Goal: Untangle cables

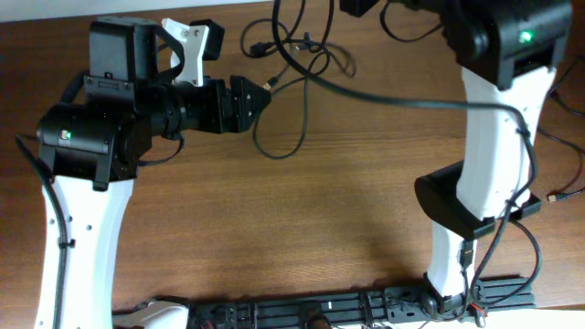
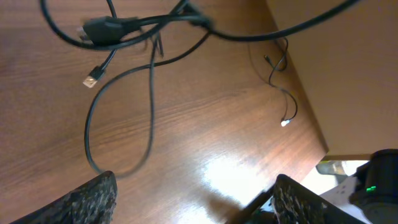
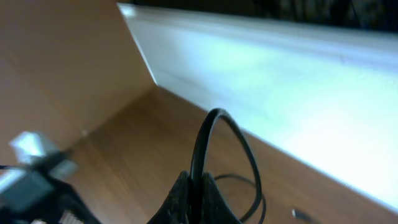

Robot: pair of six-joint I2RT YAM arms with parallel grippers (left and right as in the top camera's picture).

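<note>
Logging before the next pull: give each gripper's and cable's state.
left gripper: open, empty.
right gripper: shut on held cable.
held cable: pinched, looping upward.
cable bunch: crossed over one another, tangled.
loose loop: slack on the table.
USB plug: unplugged, on the table.

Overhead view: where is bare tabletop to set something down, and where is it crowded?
Free: the table between left arm and right arm, below the cable loop. Crowded: the far edge, where the cables tangle.

Robotics lab bench: wooden table [image 1: 320, 201], left arm [image 1: 82, 210], right arm [image 1: 489, 137], black base rail [image 1: 366, 302].
</note>
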